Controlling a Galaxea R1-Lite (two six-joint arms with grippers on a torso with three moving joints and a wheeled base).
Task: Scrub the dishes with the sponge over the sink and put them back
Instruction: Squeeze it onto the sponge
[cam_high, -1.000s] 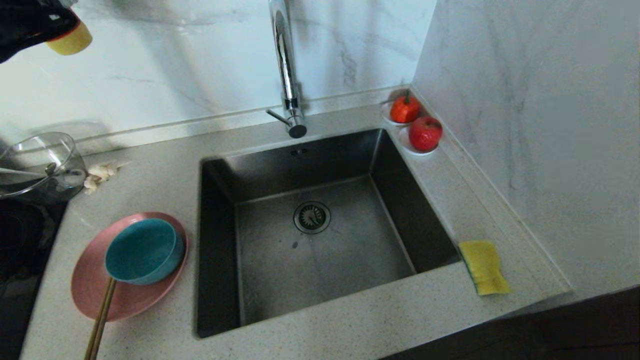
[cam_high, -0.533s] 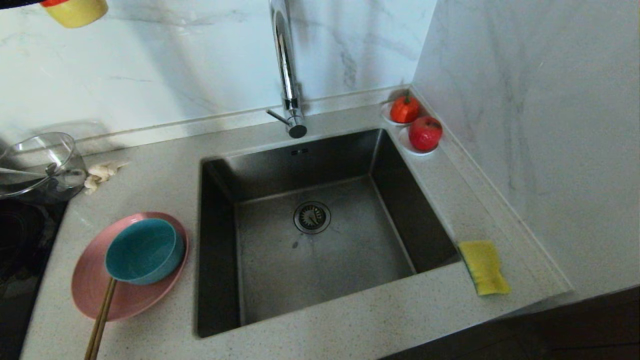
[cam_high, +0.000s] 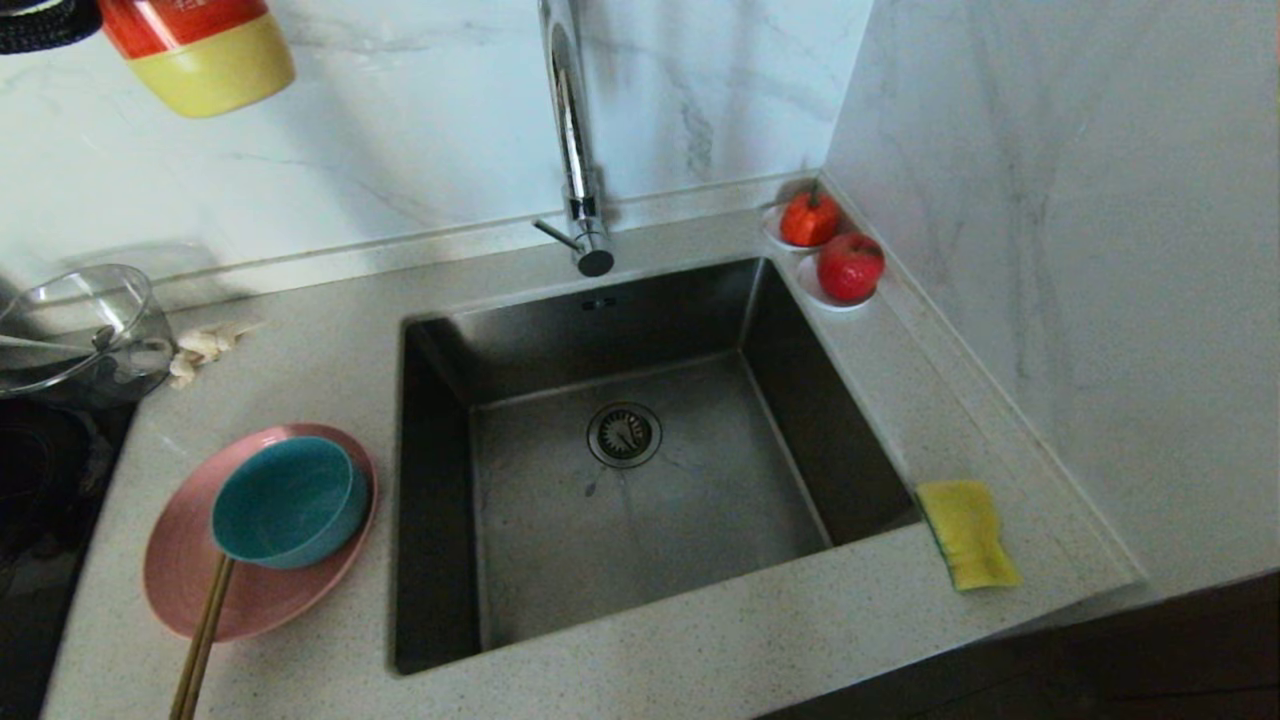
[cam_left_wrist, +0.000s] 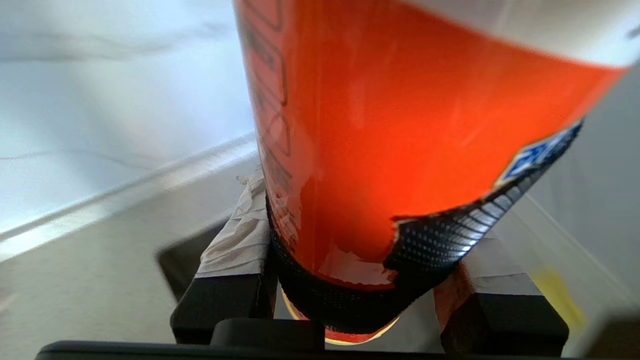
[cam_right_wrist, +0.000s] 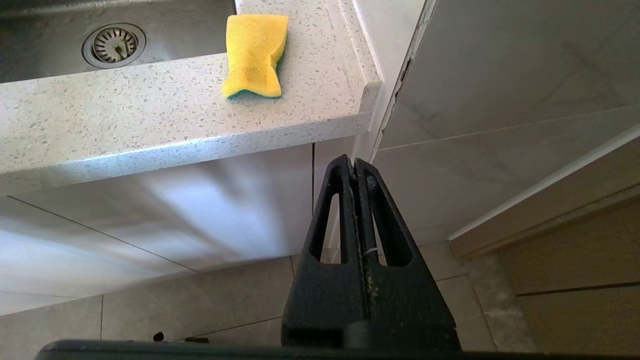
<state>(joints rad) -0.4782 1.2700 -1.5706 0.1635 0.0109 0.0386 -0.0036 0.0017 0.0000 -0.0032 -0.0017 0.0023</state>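
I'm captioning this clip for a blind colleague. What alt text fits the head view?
A steel sink sits empty in a speckled counter, tap behind it. To its left a teal bowl and chopsticks rest on a pink plate; a yellow sponge lies to its right. A red-and-yellow bottle hangs top left.

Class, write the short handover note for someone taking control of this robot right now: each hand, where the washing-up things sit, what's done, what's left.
Left hand: shut on a red and yellow bottle, held high over the counter's far left.
Right hand: shut, empty, parked below the counter edge.
Pink plate left of the sink, teal bowl on it, chopsticks leaning against the plate's near edge.
Sponge lies untouched at the sink's right.
Done: no scrubbing evident.
Left: scrub every dish over the sink, put them back.
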